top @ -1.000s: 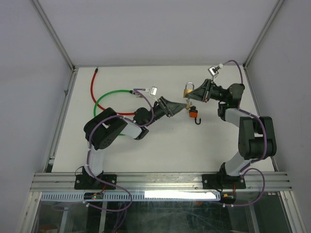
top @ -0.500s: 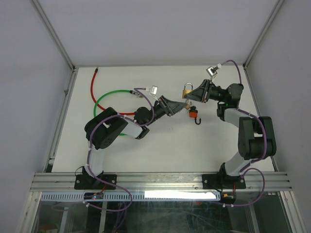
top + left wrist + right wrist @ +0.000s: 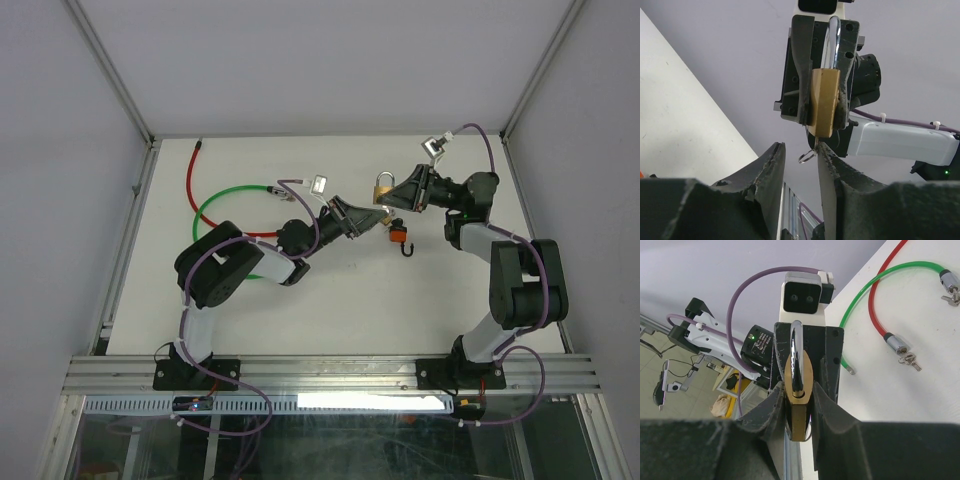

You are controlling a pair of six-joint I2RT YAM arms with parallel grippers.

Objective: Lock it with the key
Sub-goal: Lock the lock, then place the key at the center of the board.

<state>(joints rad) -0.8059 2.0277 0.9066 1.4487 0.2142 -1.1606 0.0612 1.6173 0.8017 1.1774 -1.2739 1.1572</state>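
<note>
The right gripper (image 3: 799,392) is clamped on the brass padlock (image 3: 385,186), holding it off the table (image 3: 330,300) toward 1 o'clock of the table's centre, shackle up in the left wrist view. The left gripper (image 3: 799,156) reaches in from the padlock's 7 o'clock, fingers narrowly parted just below its body, where a thin key (image 3: 815,142) with a small ring (image 3: 806,158) hangs at 6 o'clock; whether they grip the key cannot be told. A green cable lock (image 3: 232,191) and a red cable lock (image 3: 190,180) lie toward 10 o'clock, and a small orange lock (image 3: 398,236) sits just at the padlock's 5 o'clock.
</note>
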